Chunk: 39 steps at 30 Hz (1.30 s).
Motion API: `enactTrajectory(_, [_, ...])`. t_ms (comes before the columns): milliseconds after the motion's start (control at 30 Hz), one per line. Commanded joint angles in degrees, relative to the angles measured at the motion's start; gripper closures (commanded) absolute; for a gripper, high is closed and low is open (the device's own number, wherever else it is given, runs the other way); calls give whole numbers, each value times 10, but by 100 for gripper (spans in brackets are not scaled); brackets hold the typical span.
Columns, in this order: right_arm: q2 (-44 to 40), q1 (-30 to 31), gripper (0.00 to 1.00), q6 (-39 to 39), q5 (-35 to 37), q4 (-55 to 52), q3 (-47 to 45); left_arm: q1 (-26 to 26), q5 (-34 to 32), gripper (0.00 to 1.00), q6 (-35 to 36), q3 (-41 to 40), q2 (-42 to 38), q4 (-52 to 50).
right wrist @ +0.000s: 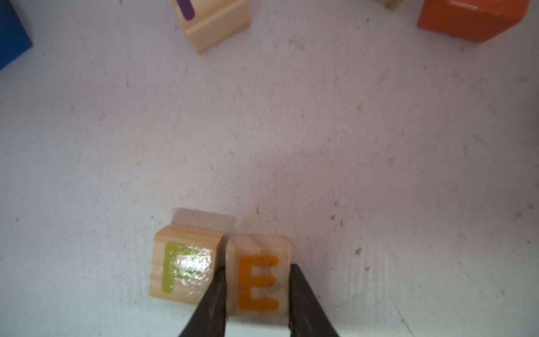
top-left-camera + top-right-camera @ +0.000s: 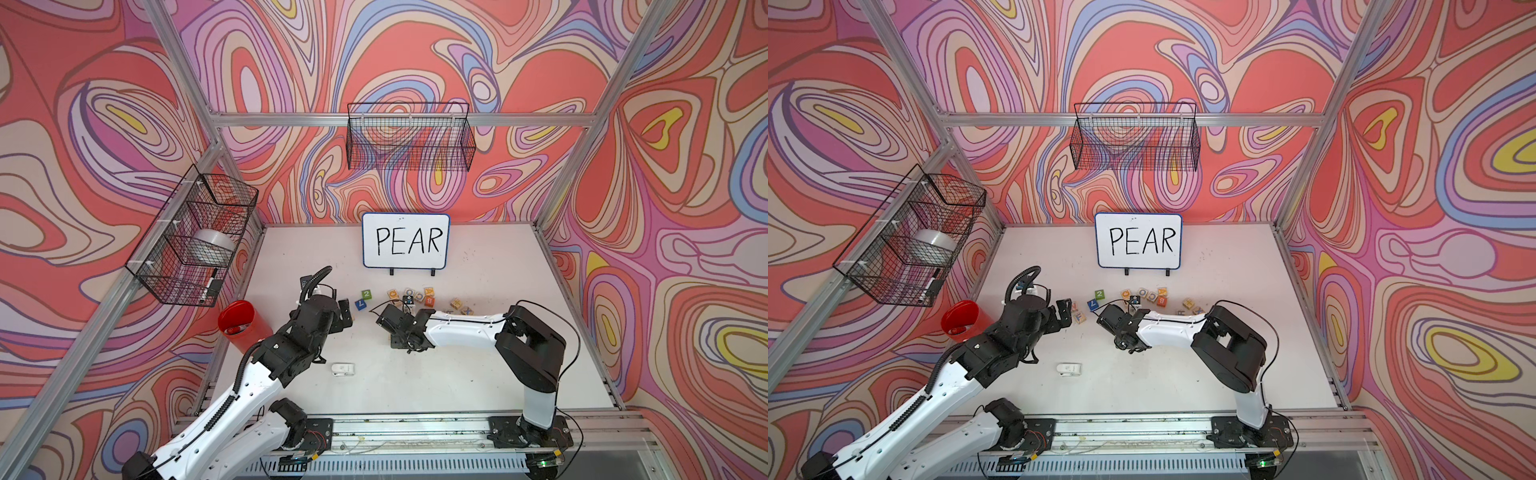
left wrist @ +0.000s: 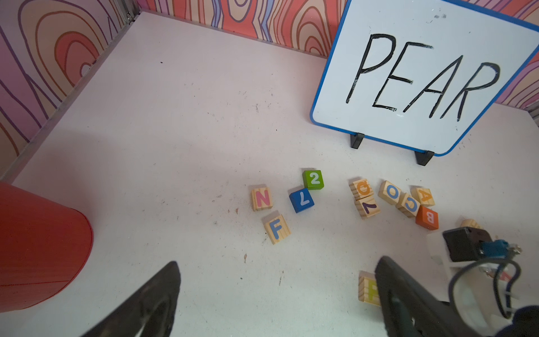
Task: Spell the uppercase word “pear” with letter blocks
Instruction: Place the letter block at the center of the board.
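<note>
In the right wrist view my right gripper [image 1: 258,271] is shut on a pale-wood block with an orange E [image 1: 258,281], one finger on each side. Close beside it lies the block with a yellow-green P [image 1: 183,267], and one finger [image 1: 217,291] sits in the narrow gap between them. The left wrist view shows that P block [image 3: 368,289] half hidden behind a finger. The A block [image 3: 424,196] lies in the cluster before the whiteboard. My left gripper [image 3: 278,262] is open over bare table with nothing in it. It also shows in a top view [image 2: 344,316].
N [image 3: 261,198] and F [image 3: 276,229] cubes, a green 2 [image 3: 313,179] and a blue 7 [image 3: 302,200] lie ahead of the left gripper. O [image 3: 390,192], C [image 3: 409,205] and orange B [image 3: 427,218] cubes crowd the A. A PEAR whiteboard [image 2: 405,241] stands behind, a red cup [image 2: 241,326] at left.
</note>
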Motion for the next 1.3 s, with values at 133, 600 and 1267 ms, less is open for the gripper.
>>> enactTrajectory(133, [23, 4, 66, -9, 9, -15, 29, 1, -15, 0, -10, -6, -6, -22])
enactTrajectory(600, [35, 4, 62, -11, 13, -22, 43, 1, -19, 0, -6, -7, -9, -21])
enactTrajectory(1267, [-5, 4, 53, -2, 9, -9, 32, 1, -19, 0, -7, -8, -2, -19])
